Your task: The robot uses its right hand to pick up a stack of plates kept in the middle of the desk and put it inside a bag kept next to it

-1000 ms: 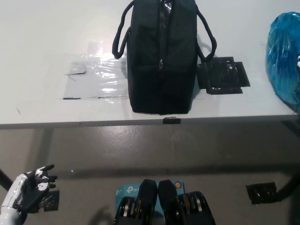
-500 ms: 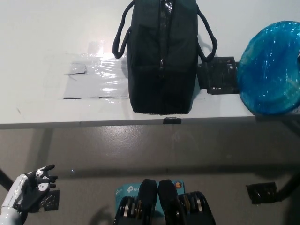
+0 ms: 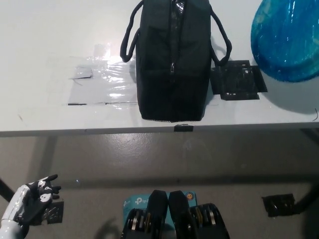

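A black bag (image 3: 172,59) of soft woven fabric stands in the middle of the white tabletop (image 3: 45,40), with its short end close to the near edge. Its shape is long and boxy, a zip line runs along the top, and two rounded loop handles hang out on both sides. The stack of plates (image 3: 286,37) is over the far right corner of the tabletop, to the right of the bag and apart from it. It looks like a round blue disc with a shiny, wrinkled surface, as if it is wrapped in thin plastic film, and the picture border cuts it. It is lifted off the tabletop.

A flat patch of glossy clear tape (image 3: 102,84) lies left of the bag, and a square of black tape (image 3: 237,80) lies just to its right.

The white left hand (image 3: 30,205) hangs low, below the near left edge of the tabletop, with fingers loosely spread and holding nothing. The right hand does not show.
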Robot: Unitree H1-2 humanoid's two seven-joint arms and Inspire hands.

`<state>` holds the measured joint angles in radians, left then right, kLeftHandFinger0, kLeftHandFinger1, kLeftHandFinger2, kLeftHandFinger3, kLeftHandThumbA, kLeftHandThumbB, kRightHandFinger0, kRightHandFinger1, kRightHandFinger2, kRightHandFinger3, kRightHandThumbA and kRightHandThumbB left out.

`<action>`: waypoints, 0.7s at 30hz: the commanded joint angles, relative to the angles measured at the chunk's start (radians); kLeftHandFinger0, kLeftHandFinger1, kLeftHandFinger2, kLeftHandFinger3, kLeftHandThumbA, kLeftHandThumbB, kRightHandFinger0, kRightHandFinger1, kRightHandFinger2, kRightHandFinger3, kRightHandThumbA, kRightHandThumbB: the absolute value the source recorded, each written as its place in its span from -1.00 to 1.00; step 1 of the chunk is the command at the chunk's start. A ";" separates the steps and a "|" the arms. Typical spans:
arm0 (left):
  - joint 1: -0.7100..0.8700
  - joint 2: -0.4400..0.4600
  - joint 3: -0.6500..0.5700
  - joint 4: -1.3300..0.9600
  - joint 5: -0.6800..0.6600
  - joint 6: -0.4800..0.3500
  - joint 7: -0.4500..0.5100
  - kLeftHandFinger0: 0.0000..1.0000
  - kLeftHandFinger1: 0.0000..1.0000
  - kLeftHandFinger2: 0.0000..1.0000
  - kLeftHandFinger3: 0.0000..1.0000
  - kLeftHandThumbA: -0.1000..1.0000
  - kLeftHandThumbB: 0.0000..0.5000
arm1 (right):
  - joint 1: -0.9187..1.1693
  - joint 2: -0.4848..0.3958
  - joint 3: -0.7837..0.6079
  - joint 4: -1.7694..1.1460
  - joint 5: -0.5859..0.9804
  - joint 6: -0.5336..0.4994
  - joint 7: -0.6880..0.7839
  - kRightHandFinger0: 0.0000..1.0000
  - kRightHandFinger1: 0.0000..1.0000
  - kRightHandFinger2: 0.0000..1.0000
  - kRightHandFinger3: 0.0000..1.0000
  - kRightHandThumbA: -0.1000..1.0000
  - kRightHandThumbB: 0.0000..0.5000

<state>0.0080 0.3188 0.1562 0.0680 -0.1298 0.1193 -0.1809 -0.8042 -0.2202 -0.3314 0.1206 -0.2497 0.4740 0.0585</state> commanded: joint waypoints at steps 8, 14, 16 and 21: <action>-0.003 0.036 0.006 -0.031 -0.003 -0.023 -0.017 0.35 0.42 0.66 1.00 -1.00 -0.39 | -0.170 -0.093 0.142 -0.030 -0.099 -0.004 0.045 -1.00 -1.00 -1.00 -0.99 -1.00 -0.41; 0.000 0.037 0.002 -0.046 0.013 -0.006 -0.007 0.33 0.44 0.70 1.00 -1.00 -0.28 | -0.220 -0.101 0.219 -0.023 -0.144 -0.004 0.032 -1.00 -1.00 -1.00 -1.00 -1.00 0.06; 0.001 0.037 0.002 -0.047 0.013 -0.005 -0.007 0.33 0.44 0.70 1.00 -1.00 -0.28 | -0.221 -0.101 0.222 -0.022 -0.144 -0.004 0.031 -1.00 -1.00 -1.00 -1.00 -1.00 0.06; -0.003 0.039 -0.004 -0.040 0.012 -0.008 -0.013 0.35 0.44 0.69 1.00 -1.00 -0.25 | -0.284 -0.078 0.251 -0.003 -0.215 -0.004 0.047 -1.00 -1.00 -1.00 -1.00 -1.00 0.02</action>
<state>0.0103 0.3290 0.1548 0.0584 -0.1283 0.1197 -0.1826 -0.9688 -0.2864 -0.0965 0.1380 -0.3934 0.4805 0.0945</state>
